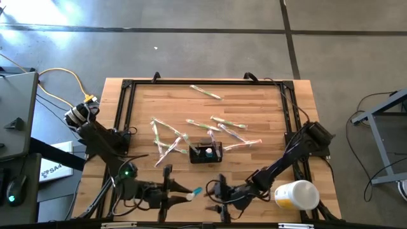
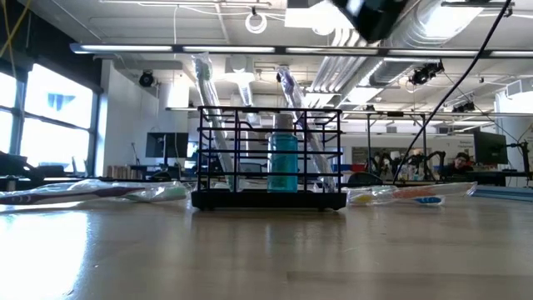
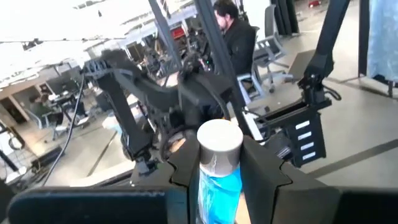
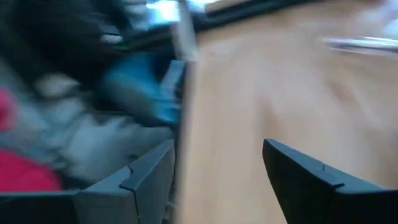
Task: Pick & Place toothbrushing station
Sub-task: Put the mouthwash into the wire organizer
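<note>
No legible text, label or sign anywhere, except letters starting 'SA' on a white box.

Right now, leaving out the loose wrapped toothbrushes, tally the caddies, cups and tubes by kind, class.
Black rectangular mesh caddy: 1
White-and-yellow round cup: 1
Blue cylindrical tube: 2, one standing in the caddy, one outside it
Total: 4
</note>
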{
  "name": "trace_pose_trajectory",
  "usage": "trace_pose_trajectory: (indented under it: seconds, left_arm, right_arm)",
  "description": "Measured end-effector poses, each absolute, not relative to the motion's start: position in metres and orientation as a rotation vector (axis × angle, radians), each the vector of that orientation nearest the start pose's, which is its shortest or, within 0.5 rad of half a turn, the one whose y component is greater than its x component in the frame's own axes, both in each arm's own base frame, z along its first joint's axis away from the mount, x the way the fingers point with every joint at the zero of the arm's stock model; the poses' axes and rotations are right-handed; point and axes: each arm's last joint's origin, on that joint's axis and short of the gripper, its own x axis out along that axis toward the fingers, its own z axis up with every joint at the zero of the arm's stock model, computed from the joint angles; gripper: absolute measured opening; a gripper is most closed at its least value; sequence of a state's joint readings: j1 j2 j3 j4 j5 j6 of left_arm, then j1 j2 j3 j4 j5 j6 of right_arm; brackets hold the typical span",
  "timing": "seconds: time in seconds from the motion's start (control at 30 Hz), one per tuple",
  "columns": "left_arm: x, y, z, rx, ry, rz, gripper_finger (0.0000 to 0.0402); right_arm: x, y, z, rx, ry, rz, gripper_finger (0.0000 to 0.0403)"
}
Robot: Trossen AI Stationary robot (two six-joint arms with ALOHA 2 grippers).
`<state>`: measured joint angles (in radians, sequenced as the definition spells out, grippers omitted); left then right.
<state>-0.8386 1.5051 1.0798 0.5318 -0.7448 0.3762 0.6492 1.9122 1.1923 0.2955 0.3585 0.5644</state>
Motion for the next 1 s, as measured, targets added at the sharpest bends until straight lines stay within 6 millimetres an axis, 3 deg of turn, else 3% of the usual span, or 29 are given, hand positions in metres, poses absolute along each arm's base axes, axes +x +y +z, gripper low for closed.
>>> trace_pose_trajectory:
  seconds: [0.1,0.27,0.43,0.57,0.77,1.0]
  left_arm:
    - [0.239,-0.241,0.332,0.286,-0.109,-0.088,0.0077]
    - [0.232,-0.251,0.338,0.255,-0.197,-0.223,0.0077]
    - [0.222,-0.260,0.340,0.301,-0.231,-0.255,0.0077]
    - [0.221,-0.262,0.339,0.309,-0.236,-0.259,0.0077]
    - [0.222,-0.263,0.338,0.322,-0.259,-0.282,0.0077]
    - [0.222,-0.264,0.337,0.333,-0.257,-0.284,0.0077]
  right_arm:
    - [0.350,0.247,0.194,0.316,0.349,0.282,0.0235]
    - [0.353,0.253,0.196,0.219,0.186,0.257,0.0195]
    - [0.351,0.259,0.211,0.139,0.029,0.278,0.0150]
    - [0.348,0.260,0.225,0.116,-0.110,0.271,0.0136]
    - [0.354,0.250,0.233,0.136,-0.187,0.283,0.0170]
    - [0.359,0.245,0.235,0.153,-0.212,0.410,0.0263]
